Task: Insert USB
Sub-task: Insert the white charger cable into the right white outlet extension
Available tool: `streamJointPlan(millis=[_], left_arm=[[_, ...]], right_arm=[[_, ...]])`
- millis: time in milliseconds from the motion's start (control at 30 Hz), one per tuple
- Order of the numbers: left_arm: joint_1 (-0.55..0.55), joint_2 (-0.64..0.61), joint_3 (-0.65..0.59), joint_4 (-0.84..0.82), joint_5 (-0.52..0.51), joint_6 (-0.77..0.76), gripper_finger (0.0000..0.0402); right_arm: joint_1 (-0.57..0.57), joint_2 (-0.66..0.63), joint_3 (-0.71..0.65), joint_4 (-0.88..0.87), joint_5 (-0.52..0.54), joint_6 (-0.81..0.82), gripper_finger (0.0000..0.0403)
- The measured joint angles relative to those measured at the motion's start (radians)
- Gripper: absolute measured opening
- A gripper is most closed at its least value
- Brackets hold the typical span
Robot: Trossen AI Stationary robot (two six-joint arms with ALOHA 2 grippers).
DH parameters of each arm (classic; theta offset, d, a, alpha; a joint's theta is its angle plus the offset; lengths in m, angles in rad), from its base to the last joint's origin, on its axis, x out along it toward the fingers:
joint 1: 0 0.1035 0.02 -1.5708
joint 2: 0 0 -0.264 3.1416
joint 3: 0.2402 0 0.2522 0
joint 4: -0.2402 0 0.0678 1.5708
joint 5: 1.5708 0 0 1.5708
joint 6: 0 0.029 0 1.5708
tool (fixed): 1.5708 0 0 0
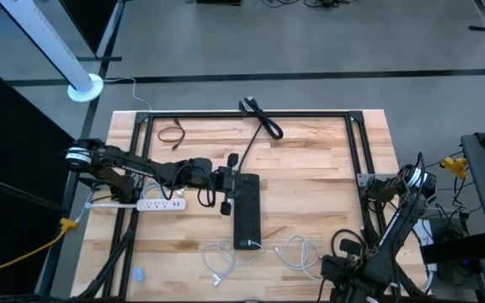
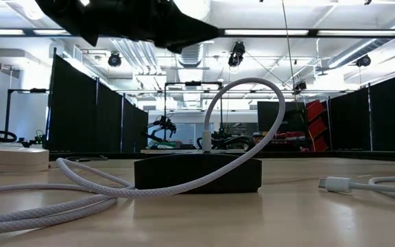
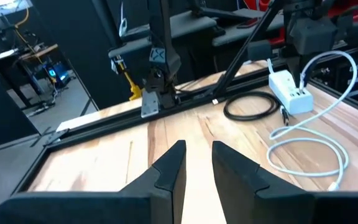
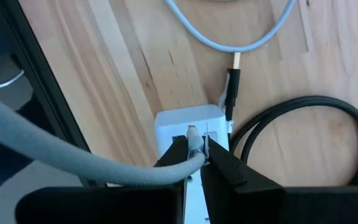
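Note:
A small white charger (image 4: 188,121) lies on the wood at the table's near right, beside the right frame rail; the left wrist view shows the charger (image 3: 291,92) too. My right gripper (image 4: 197,146) hangs just over its port end, shut on the plug of a grey-white braided cable (image 4: 73,158). In the high view my right gripper (image 1: 343,252) hides the charger. My left gripper (image 3: 197,149) floats open above the table's middle, with nothing between its fingers. From above, my left gripper (image 1: 230,181) is by the far end of a black power strip (image 1: 247,210). My right gripper pinches the braided cable's plug (image 4: 194,142) between its two fingertips, just behind the plug's tip. The fingers come from above, pointing down at the charger. The tip stands at the charger's port face (image 4: 185,129); I cannot tell whether it is in a port. The cable trails off sideways, slack.
A black cable loop (image 4: 316,124) and a loose black plug (image 4: 230,93) lie beside the charger, with a pale cable (image 4: 229,37) beyond. A white power strip (image 1: 162,204) lies at the left. White cables (image 1: 217,257) sprawl near the front, one plugged into the black power strip (image 2: 197,175).

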State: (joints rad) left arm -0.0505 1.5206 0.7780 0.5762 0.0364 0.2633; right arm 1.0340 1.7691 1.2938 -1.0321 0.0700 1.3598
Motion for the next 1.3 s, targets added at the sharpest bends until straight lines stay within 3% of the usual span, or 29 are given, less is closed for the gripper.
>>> streamJointPlan(millis=[1300], left_arm=[[0.000, 0.000, -0.005, 0.027, -0.001, -0.039, 0.0066]], right_arm=[[0.068, -0.013, -0.058, 0.044, 0.024, -0.010, 0.0014]])
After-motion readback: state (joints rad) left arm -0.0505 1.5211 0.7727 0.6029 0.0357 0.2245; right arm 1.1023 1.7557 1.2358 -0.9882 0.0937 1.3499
